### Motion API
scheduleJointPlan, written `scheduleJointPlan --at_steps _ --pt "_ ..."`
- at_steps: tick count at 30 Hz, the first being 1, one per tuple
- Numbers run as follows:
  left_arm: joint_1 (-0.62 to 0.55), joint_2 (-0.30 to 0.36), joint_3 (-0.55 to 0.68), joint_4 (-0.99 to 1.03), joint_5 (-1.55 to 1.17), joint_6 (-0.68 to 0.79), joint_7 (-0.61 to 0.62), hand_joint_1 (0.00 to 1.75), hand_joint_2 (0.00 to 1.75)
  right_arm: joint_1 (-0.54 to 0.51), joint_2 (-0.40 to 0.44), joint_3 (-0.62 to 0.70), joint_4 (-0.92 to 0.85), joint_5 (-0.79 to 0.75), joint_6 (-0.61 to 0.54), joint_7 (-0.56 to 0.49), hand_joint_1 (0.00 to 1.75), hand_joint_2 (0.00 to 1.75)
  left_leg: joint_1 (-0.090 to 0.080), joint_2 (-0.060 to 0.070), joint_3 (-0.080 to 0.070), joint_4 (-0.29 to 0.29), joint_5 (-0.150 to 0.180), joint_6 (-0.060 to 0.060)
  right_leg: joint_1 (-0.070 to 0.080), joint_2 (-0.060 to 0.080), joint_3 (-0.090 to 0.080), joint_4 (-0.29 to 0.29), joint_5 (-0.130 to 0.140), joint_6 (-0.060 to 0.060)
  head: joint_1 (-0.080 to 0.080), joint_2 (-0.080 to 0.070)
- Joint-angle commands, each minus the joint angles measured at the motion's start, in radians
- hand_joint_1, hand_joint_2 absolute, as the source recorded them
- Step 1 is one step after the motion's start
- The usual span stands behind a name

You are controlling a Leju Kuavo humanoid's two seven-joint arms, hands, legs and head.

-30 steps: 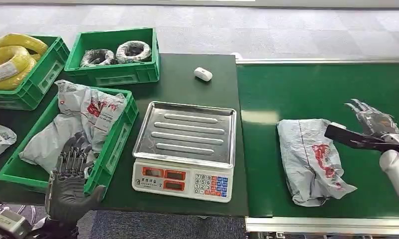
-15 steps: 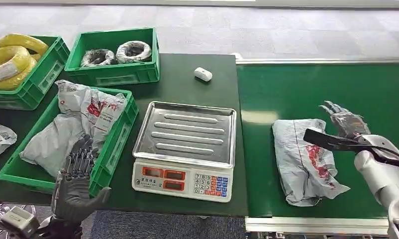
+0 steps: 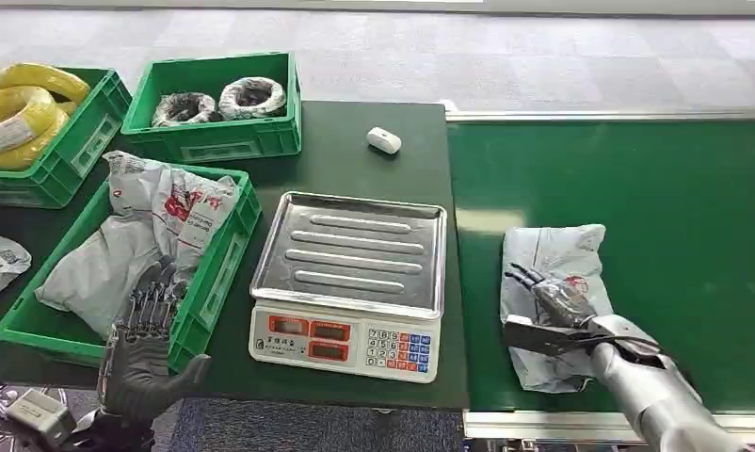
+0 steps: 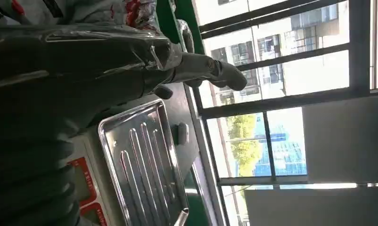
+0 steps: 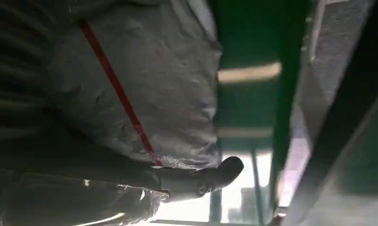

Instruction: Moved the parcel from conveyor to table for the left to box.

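Green conveyor belt (image 3: 637,188) runs beside a dark green table (image 3: 355,160) holding a scale (image 3: 350,282) and green bins. On the belt near the table edge lies the grey parcel (image 3: 553,264); the right hand (image 3: 554,299) is still moving over it with fingers spread, not yet gripping, so the pickup looks just begun. Next the fingers must close and carry it to the table, where the left hand (image 3: 143,353) waits open, holding nothing.
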Motion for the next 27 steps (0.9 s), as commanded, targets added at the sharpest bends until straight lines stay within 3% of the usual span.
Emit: scheduleJointPlan --at_steps 1,7,8,9,18,24,27 --pt "0.017 -0.052 0.032 -0.009 -0.028 -0.020 0.001 0.00 1.75 0.217 0.060 0.104 -0.183 -0.015 -0.031 0.025 0.00 1.75 0.002 0.002 0.004 -0.002 -0.001 -0.001 0.002 0.000 0.005 -0.004 -0.001 -0.003 0.000 0.000" --pt "-0.023 -0.051 0.032 0.023 -0.029 -0.024 0.001 0.00 1.75 0.193 0.081 0.113 -0.157 -0.006 -0.006 0.055 0.00 1.75 0.000 0.001 0.004 -0.001 -0.001 -0.001 0.001 0.000 0.004 -0.002 -0.002 -0.003 0.000 0.000" --pt "-0.037 -0.053 0.032 0.029 -0.030 -0.027 0.002 0.00 1.75 0.174 0.087 0.119 -0.139 0.002 -0.002 0.056 0.17 1.75 0.001 0.003 0.005 -0.001 -0.001 -0.001 0.001 0.001 0.004 -0.002 -0.001 -0.003 0.000 0.000" --pt "-0.047 -0.054 0.035 0.033 -0.030 -0.029 0.003 0.00 1.75 0.160 0.095 0.119 -0.120 -0.002 0.005 0.050 1.69 1.75 0.001 0.004 0.005 -0.002 0.000 -0.001 0.001 0.001 0.005 -0.002 -0.001 -0.004 0.001 0.000" --pt "-0.048 -0.067 0.034 0.027 -0.039 -0.020 0.001 0.00 1.75 0.155 0.107 0.117 -0.110 0.014 -0.025 0.049 1.75 1.75 0.001 0.009 0.010 -0.004 -0.001 -0.002 0.002 0.006 0.007 -0.004 0.000 -0.006 0.000 0.000" --pt "-0.042 -0.064 0.044 0.019 -0.037 -0.011 0.001 0.00 1.75 0.050 0.078 0.086 -0.127 0.042 -0.078 0.108 1.75 1.75 0.000 0.013 0.006 -0.001 -0.002 -0.002 0.001 0.010 0.002 0.000 0.000 -0.005 0.001 0.000" --pt "-0.040 -0.064 0.047 0.017 -0.037 -0.012 0.001 0.00 1.75 0.050 0.071 0.077 -0.147 0.043 -0.066 0.107 1.75 1.75 0.000 0.012 0.005 0.000 -0.002 -0.003 0.001 0.009 0.001 0.001 0.000 -0.005 0.001 0.000"
